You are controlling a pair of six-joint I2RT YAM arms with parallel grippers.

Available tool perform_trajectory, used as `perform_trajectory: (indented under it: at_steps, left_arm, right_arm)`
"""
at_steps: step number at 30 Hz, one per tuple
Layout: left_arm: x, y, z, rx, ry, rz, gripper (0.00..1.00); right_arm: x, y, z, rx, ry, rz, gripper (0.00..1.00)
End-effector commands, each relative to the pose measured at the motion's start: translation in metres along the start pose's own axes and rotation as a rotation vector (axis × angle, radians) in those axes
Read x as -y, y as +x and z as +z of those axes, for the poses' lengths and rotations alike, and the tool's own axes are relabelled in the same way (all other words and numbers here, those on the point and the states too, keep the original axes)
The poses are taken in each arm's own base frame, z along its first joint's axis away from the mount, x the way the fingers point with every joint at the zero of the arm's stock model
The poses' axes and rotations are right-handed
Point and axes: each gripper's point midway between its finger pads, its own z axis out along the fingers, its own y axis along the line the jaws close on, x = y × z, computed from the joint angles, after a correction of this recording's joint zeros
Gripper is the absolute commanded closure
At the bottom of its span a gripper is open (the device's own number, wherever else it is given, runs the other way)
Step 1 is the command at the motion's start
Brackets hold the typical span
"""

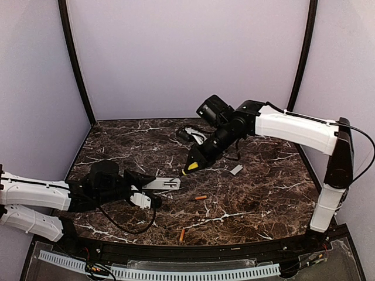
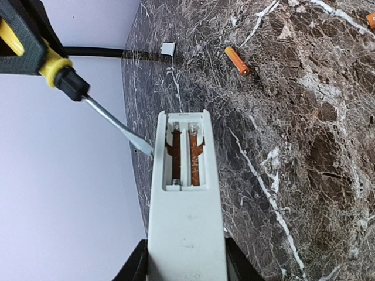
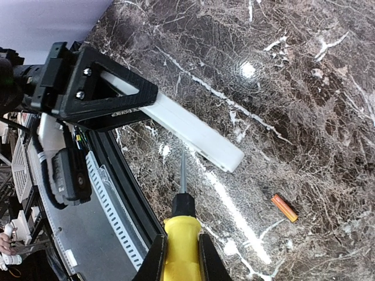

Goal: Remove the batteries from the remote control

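My left tool (image 1: 139, 188) grips slim white plastic remote control (image 2: 184, 216); right tool (image 3: 183, 266) grips yellow-handled steel screwdriver (image 3: 181, 234), tip at remote's edge. Two orange cylindrical batteries (image 1: 200, 198) lie near remote.

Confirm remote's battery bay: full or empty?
Empty. Left wrist view shows bare slots in the remote; two batteries lie on the table.

Yellow-handled screwdriver (image 1: 191, 165); small grey cover piece (image 1: 236, 170) on dark marble table (image 1: 269, 199)

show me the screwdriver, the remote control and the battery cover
screwdriver (image 2: 54, 63), left wrist view, on its yellow handle
remote control (image 2: 186, 225), left wrist view, on its white back
battery cover (image 1: 236, 170), top view, middle of the grey piece
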Motion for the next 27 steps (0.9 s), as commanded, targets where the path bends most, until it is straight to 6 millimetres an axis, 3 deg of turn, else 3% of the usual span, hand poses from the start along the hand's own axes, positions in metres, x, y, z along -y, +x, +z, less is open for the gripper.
perform_trajectory:
  at_steps: [1,7,16,19,23,27]
  left_arm:
    - [-0.018,-0.001,0.003,-0.006,-0.041,-0.059,1.0]
    - [-0.03,0.008,0.008,-0.055,-0.064,-0.134,1.0]
    - [-0.062,0.02,0.004,-0.138,-0.163,-0.288,1.0]
    - [-0.08,0.016,-0.002,-0.107,-0.195,-0.5,1.0]
    - [-0.1,0.025,-0.01,-0.148,-0.258,-0.814,1.0]
    - [-0.097,0.04,-0.013,-0.237,-0.285,-1.023,1.0]
  right_arm:
    - [0.003,0.008,-0.023,0.031,0.077,-0.029,1.0]
    - [0.019,0.013,-0.055,0.115,0.186,-0.011,1.0]
    - [0.067,0.013,-0.087,0.326,0.442,0.054,1.0]
    - [0.082,0.014,-0.097,0.396,0.521,0.072,1.0]
    - [0.097,0.018,-0.105,0.497,0.584,0.089,1.0]
    - [0.114,0.026,-0.103,0.562,0.636,0.119,1.0]
